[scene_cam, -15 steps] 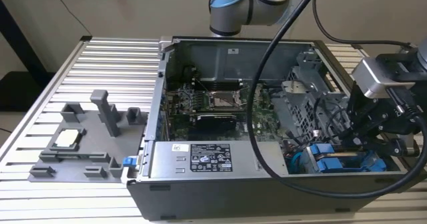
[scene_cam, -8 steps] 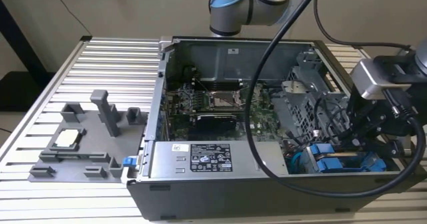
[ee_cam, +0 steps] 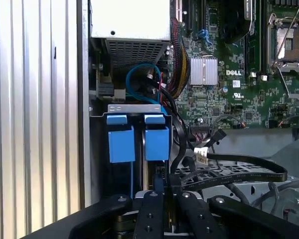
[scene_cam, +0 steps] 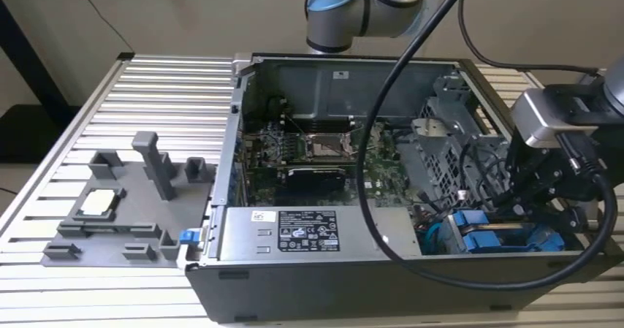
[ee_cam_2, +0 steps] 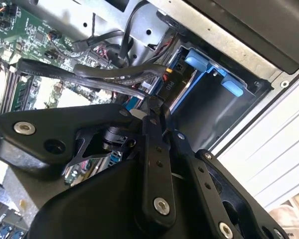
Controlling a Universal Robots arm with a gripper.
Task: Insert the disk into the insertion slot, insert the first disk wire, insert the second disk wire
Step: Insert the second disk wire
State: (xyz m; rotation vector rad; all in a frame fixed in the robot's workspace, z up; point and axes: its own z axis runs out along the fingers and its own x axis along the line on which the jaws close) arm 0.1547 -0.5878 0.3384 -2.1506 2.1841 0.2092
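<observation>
We see a large open grey metal computer case (scene_cam: 322, 269) filling the middle and right of the exterior view, resting on a ribbed aluminium table (scene_cam: 146, 94), with a grey power-supply box bearing a black-and-white sticker (scene_cam: 312, 233) along its near wall and a green motherboard (scene_cam: 312, 160) behind it. In the lower right of that view sits the grey sheet-metal insertion slot (scene_cam: 502, 249), and the silver-grey disk in its bright blue plastic carrier (scene_cam: 487, 237) already lies inside it; in the first wrist view its 2 blue end tabs show at centre left (ee_cam: 138, 142). The black 2-fingered gripper (scene_cam: 531, 196) hangs just above and right of the disk in the exterior view, among loose black cables (ee_cam: 239, 172). In the first wrist view the gripper (ee_cam: 164, 196) points straight at the bay, its fingers (ee_cam: 152, 209) drawn nearly together on what we judge to be a thin black disk wire (ee_cam_2: 114, 74), though we cannot tell whether they truly grip it.
</observation>
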